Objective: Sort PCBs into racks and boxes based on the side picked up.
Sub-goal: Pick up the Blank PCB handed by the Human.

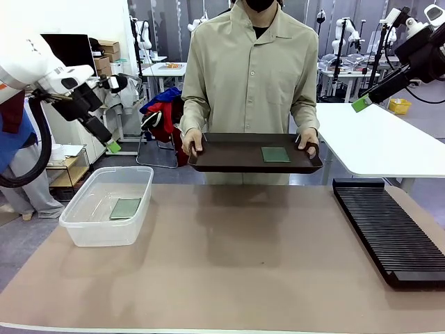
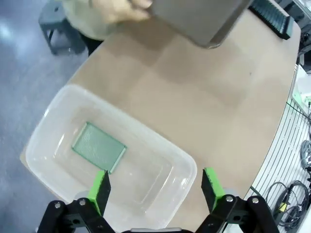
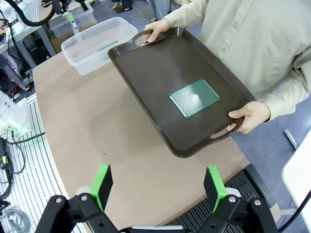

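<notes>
A person at the far side holds a dark brown tray in both hands, with one green PCB lying flat on it. The second PCB lies in the clear box at the table's left. The black slotted rack lies along the right edge. My left gripper hangs open high above the box; its wrist view looks down between the fingers at that PCB. My right gripper is raised at the far right, open; its wrist view shows the tray and its PCB.
The brown tabletop lies bare between box and rack. A white table stands behind on the right. The person's hands grip the tray's handles. The rack's end shows under my right gripper.
</notes>
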`<act>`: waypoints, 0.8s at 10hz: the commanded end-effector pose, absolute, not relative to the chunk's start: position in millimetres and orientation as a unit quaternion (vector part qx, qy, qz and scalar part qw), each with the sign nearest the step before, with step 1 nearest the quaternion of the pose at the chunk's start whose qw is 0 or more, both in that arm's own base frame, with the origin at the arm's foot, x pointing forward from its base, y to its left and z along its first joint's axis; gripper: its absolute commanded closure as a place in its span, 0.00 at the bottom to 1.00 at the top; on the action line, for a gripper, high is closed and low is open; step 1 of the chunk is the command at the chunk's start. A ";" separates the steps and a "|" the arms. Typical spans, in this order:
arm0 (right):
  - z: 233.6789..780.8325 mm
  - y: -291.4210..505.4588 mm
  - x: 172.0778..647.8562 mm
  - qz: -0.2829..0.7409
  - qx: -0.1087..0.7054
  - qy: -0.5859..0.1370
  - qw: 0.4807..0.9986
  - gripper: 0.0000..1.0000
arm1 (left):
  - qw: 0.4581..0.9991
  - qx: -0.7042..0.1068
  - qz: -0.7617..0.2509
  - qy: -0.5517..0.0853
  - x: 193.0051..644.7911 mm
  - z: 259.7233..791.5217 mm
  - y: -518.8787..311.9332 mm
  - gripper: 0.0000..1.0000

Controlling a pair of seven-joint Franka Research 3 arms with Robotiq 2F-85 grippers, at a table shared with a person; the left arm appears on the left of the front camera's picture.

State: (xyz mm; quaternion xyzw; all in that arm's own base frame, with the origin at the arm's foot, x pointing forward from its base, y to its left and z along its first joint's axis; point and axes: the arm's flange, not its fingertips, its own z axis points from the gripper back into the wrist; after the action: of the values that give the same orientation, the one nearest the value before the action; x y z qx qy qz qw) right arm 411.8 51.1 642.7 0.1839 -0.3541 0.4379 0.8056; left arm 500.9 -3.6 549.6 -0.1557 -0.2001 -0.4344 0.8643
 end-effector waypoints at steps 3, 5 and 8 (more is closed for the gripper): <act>641.4 51.9 412.4 0.438 0.187 -0.357 0.804 0.00 | 0.819 -0.178 -0.474 -0.269 468.1 559.6 -20.0 0.00; 641.4 51.9 412.4 0.438 0.187 -0.357 0.804 0.00 | 0.832 -0.160 -0.469 -0.248 473.4 570.2 -21.9 0.00; 641.4 51.9 412.4 0.438 0.187 -0.357 0.804 0.00 | 0.832 -0.160 -0.469 -0.248 473.4 570.2 -21.9 0.00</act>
State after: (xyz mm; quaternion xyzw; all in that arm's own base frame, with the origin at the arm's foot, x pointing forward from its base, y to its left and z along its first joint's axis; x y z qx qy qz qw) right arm 411.8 51.1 642.8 0.1839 -0.3542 0.4379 0.8056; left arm 471.1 -23.3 568.4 -0.1615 -0.2536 -0.4666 0.8318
